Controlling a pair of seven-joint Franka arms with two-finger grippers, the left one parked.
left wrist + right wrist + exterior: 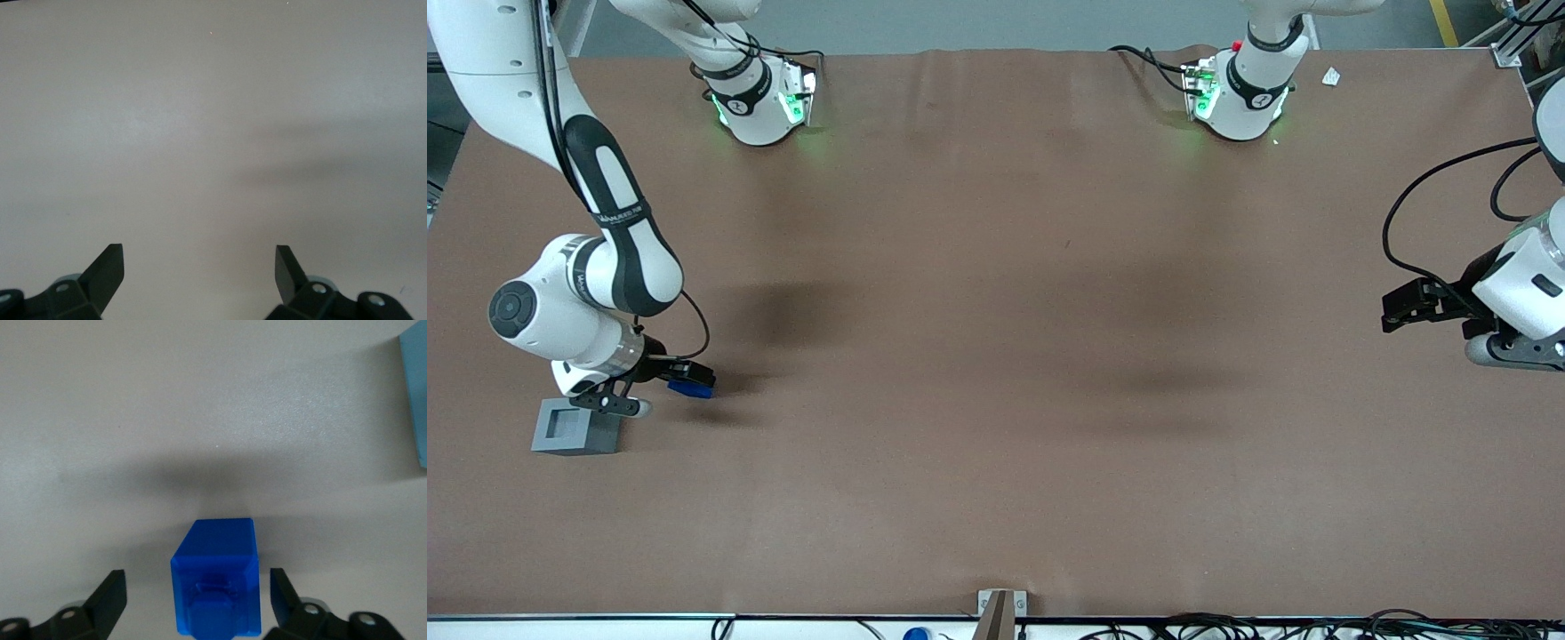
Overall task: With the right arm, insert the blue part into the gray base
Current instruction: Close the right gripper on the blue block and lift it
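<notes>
A brown bench (pixel 996 356) fills the front view, with a grey floor showing above its upper edge and cables along its near edge. At the working arm's end of the bench stands the gray base (pixel 575 426), a boxy block resting flat with its square recess facing straight up and uncovered. The right arm (pixel 596 267) comes down over it, and part of its wrist overlaps the base's upper corner in that view.

Just beside the base, a little farther from the front camera, the pincer (pixel 685 378) reaches low over the bench with the blue part (pixel 691 387) between its fingers. In the right wrist view the pincer (pixel 197 600) stands wide: a gap shows on each side between the fingers (pixel 110 597) and the blue part (pixel 217 577), so nothing is clamped. The blue part stands on end on the bench with its long axis running straight out from the wrist camera, and its smaller square stub faces back toward that camera. A pale blue-tinted edge of the gray base (pixel 413 393) shows in the same view, well apart from the blue part, with bare bench between them.
</notes>
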